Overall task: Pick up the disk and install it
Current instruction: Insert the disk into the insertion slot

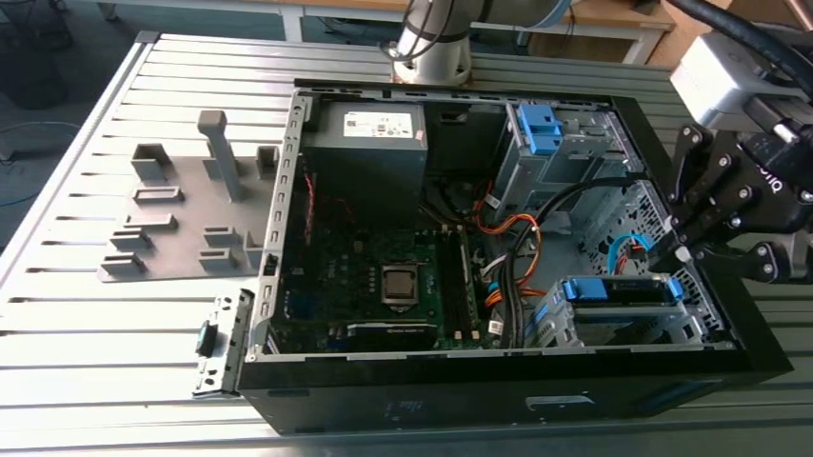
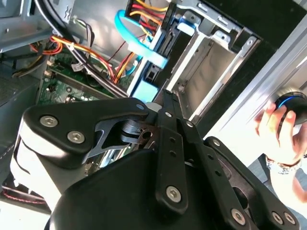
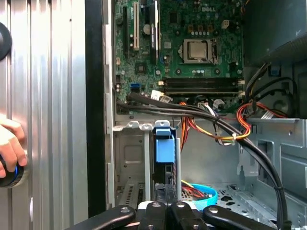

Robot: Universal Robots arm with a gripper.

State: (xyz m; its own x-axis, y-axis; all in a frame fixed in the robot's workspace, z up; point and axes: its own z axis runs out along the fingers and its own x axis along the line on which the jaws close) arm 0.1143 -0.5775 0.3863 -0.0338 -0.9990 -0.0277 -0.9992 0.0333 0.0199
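The disk (image 1: pixel 619 288), a dark drive held in a bright blue bracket, stands on edge in the lower metal drive cage at the front right corner of the open computer case (image 1: pixel 299 190). In both wrist views its blue bracket (image 3: pixel 163 143) (image 2: pixel 152 72) lies just ahead of the fingertips. My gripper (image 1: pixel 687 253) hangs over the case's rim on the exterior view's right, a little above and beside the disk. The black fingers meet at their tips (image 2: pixel 165 94) (image 3: pixel 165 207) with nothing between them and do not touch the disk.
Inside the case are a grey power supply (image 1: pixel 368 143), the motherboard (image 1: pixel 394 276), orange and black cables (image 1: pixel 521 238) and an upper cage with a blue latch (image 1: pixel 540 129). A grey fixture plate (image 1: pixel 190 219) lies beside the case. A person's hand (image 3: pixel 9 143) rests on a round blue-ringed knob.
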